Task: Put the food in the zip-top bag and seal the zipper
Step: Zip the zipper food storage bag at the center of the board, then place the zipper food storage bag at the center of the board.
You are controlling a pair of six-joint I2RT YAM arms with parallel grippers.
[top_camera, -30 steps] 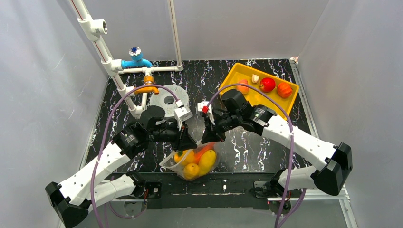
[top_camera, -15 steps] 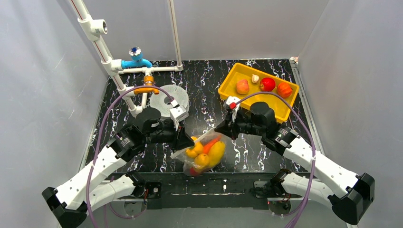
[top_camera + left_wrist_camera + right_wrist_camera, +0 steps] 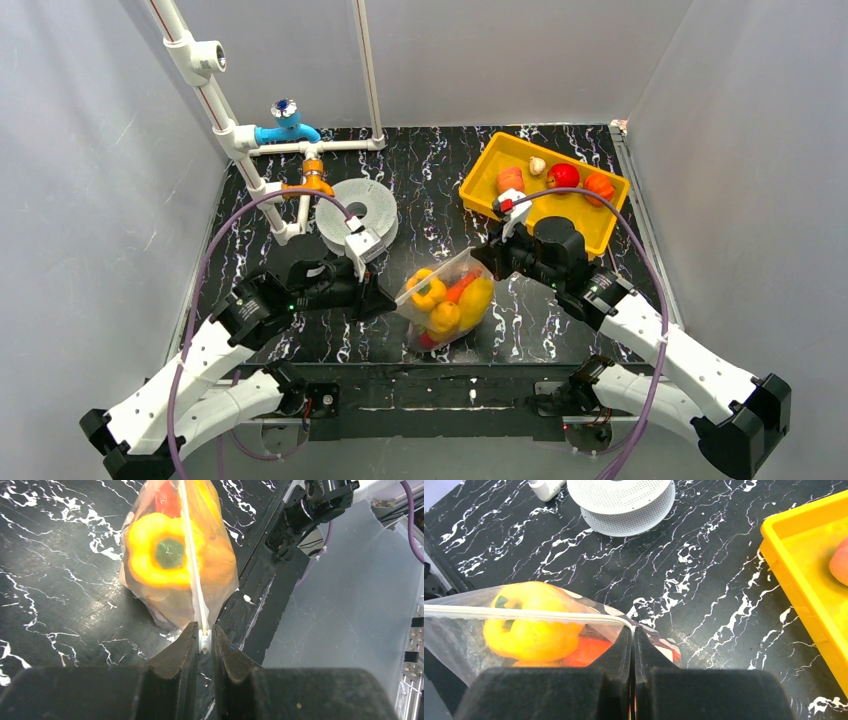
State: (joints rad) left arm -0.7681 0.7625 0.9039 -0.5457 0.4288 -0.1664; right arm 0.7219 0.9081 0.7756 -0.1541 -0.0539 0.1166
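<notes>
The zip-top bag [image 3: 447, 300] of food [image 3: 165, 555] sits near-centre on the worktop [image 3: 440, 190], its zipper [image 3: 192, 565] stretched left to right between the left pincer [image 3: 203, 630] and right pincer [image 3: 633, 632], each clamped on one end.

Tabletop [image 3: 440, 200]: black, white marble veining, pale walls on three sides.
- 1–2 o'clock: yellow tray [image 3: 479, 166], set askew to the table's edges.
- 10–11 o'clock: grey spool [image 3: 380, 200], lying flat.
- 10 o'clock: white pipe frame [image 3: 340, 145], foot beside the spool.
- Centre, toward 6 o'clock: zip-top bag [image 3: 447, 300], filled, underside apparently resting on the top.
</notes>
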